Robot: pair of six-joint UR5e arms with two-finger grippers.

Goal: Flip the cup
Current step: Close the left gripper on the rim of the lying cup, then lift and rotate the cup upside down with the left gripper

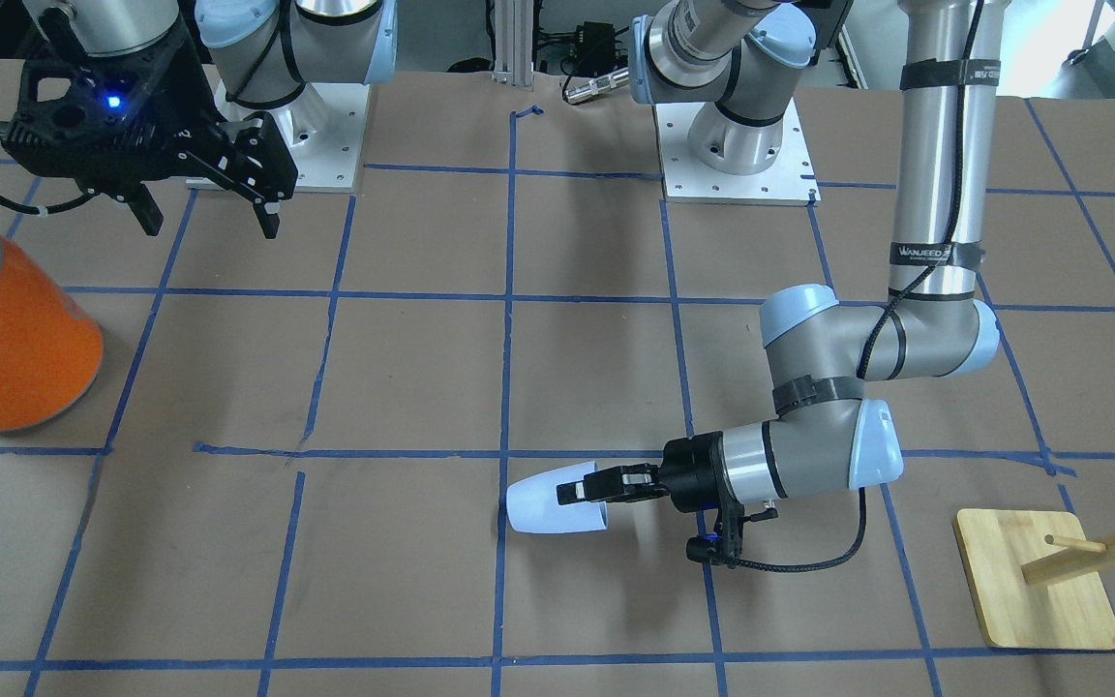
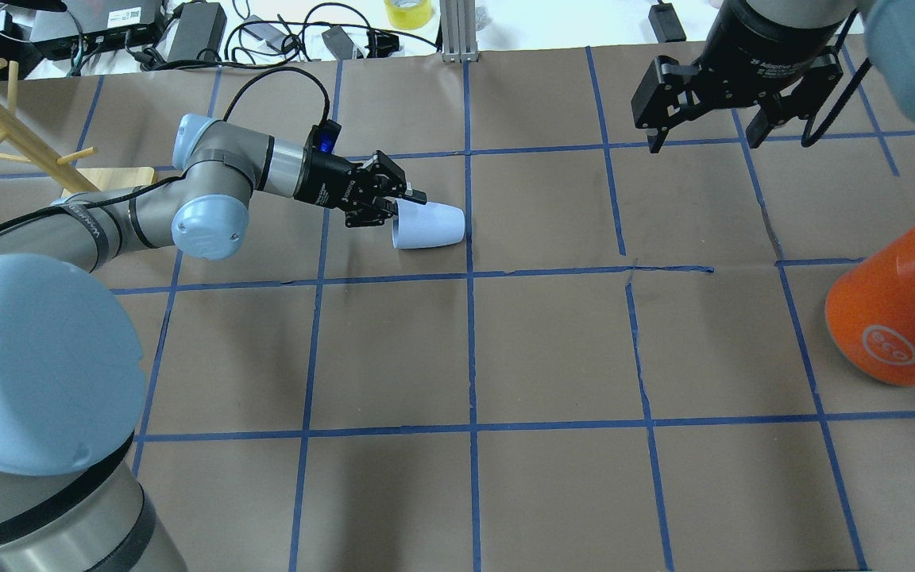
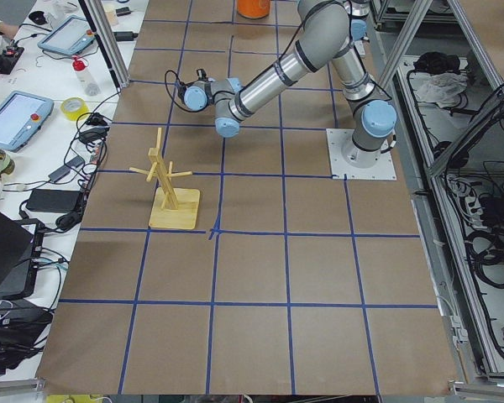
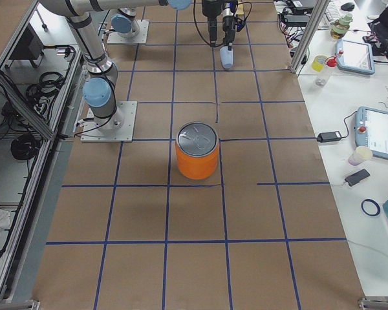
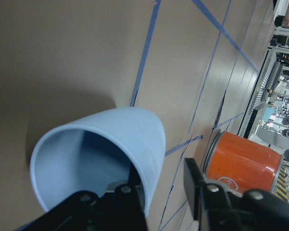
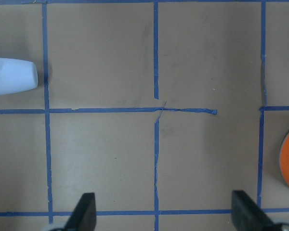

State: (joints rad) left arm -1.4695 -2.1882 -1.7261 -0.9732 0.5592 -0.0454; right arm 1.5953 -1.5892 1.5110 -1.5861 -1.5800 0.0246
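Note:
The pale blue cup (image 2: 430, 226) lies on its side on the brown table, mouth toward my left gripper (image 2: 402, 202). It also shows in the front view (image 1: 553, 503), the left wrist view (image 5: 101, 159) and the right wrist view (image 6: 12, 74). The left gripper (image 1: 582, 484) straddles the cup's rim wall. One finger (image 5: 132, 202) is inside the mouth and the other (image 5: 202, 202) is outside, with a gap between it and the wall. My right gripper (image 2: 704, 143) hangs open and empty high over the far right of the table, well away from the cup.
A large orange can with a silver top (image 2: 894, 318) stands at the right of the table, also seen in the front view (image 1: 11, 339). A wooden peg rack (image 2: 13, 119) on a square base (image 1: 1037, 581) stands beyond the left arm. Blue tape lines grid the table.

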